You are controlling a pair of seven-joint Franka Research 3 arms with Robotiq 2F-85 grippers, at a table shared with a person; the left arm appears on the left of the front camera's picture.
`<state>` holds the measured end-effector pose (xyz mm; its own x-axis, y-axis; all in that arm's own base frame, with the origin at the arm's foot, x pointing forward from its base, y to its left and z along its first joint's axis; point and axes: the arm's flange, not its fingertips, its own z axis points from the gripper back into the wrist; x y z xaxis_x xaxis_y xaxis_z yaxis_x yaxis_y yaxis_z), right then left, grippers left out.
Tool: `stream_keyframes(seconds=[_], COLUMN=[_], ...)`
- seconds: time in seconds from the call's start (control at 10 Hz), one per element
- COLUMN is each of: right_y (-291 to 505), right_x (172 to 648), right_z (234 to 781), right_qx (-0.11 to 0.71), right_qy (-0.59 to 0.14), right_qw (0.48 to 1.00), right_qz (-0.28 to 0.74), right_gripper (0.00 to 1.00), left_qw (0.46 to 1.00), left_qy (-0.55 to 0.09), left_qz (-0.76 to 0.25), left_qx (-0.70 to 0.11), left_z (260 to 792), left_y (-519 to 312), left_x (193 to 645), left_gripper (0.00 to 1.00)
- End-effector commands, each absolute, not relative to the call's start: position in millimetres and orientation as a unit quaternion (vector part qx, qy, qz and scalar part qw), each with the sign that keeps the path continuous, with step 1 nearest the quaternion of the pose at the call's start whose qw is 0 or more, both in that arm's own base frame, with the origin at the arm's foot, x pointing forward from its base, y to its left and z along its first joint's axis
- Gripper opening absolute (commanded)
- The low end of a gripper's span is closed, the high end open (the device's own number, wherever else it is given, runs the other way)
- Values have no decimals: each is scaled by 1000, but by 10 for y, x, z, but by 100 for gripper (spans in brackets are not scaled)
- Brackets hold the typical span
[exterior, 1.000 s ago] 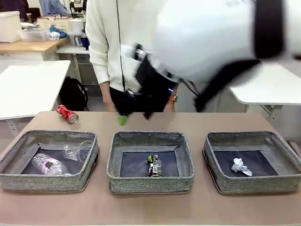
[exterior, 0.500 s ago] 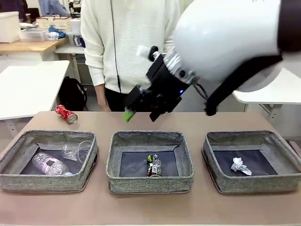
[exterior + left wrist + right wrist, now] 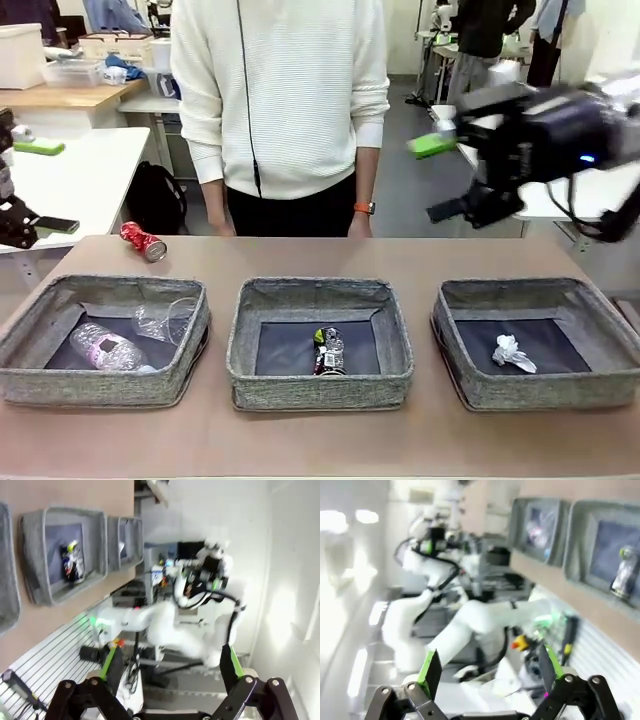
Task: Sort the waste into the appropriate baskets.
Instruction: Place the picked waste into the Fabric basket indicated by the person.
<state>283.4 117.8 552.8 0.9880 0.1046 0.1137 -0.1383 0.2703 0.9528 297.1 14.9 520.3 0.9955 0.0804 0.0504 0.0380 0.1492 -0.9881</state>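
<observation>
Three grey woven baskets stand in a row on the table. The left basket point(image 3: 100, 386) holds a clear plastic bottle point(image 3: 104, 350) and a clear cup point(image 3: 165, 320). A dark can point(image 3: 328, 352) lies in the middle basket point(image 3: 320, 390), and a white paper wad point(image 3: 512, 353) lies in the right basket point(image 3: 540, 396). A red can point(image 3: 143, 242) lies on the table behind the left basket. My right gripper point(image 3: 441, 178) hangs open and empty high at the right. My left gripper point(image 3: 25, 186) is open and empty at the far left edge. Both wrist views show open jaws, left point(image 3: 170, 665) and right point(image 3: 489, 670).
A person in a white sweater point(image 3: 280, 90) stands at the table's far side, hands low behind its edge. A bare strip of table point(image 3: 400, 258) runs behind the baskets. White side tables point(image 3: 70, 180) flank the scene.
My right arm has swung from in front of the camera over the middle basket up and away to the right. My left gripper has come into sight at the left edge.
</observation>
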Motion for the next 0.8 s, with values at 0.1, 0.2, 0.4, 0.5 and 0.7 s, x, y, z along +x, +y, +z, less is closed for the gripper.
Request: stream_keyframes(seconds=[0.1, 0.2, 0.4, 0.5, 0.7], right_y=[237, 10, -216, -226, -226], right_x=[2799, 2722, 2611, 2910, 2910], right_z=[4997, 4801, 4330, 4976, 4976], right_qx=[636, 639, 638, 657, 657], right_qy=[49, 34, -99, 23, 23], right_qw=[770, 769, 763, 754, 754], right_qz=[18, 15, -29, -5, -5], right_gripper=[100, 100, 100, 100, 100], left_qw=[738, 738, 753, 744, 744], left_qy=[-67, -63, -39, -48, -48], left_qz=[29, 26, 24, 32, 32], left_qx=[-671, -671, -657, -666, -666], left_z=[4942, 4927, 4857, 5072, 5072], left_y=[53, 55, 53, 202, 202], left_x=[2815, 2829, 2880, 3106, 3106], left_gripper=[100, 100, 100, 100, 100])
